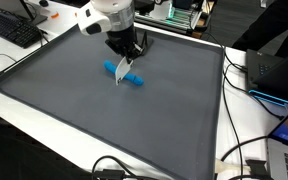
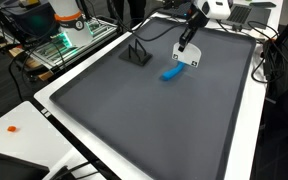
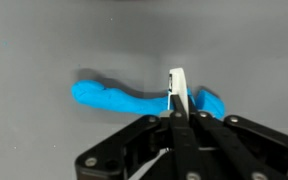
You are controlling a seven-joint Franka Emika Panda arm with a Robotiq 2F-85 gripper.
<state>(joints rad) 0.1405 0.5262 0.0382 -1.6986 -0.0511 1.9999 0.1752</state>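
Observation:
My gripper [image 1: 125, 58] hangs over the middle of a grey mat [image 1: 74, 100], with its fingers closed together on a thin white flat piece [image 1: 121, 72]. The white piece sticks down from the fingertips and shows edge-on in the wrist view [image 3: 176, 82]. Just under it lies a blue elongated object [image 1: 134, 81] flat on the mat. In the wrist view the blue object [image 3: 109, 97] runs left to right behind the white piece. I cannot tell if the white piece touches it. Both also show in an exterior view: gripper [image 2: 185, 47], white piece [image 2: 192, 61], blue object [image 2: 171, 72].
A black triangular stand [image 2: 136, 54] sits on the mat near its far edge. A keyboard [image 1: 12, 30] lies off the mat. Cables [image 1: 239, 150] and a laptop [image 1: 287, 150] lie along one side. A metal rack [image 2: 64, 40] stands beyond the mat.

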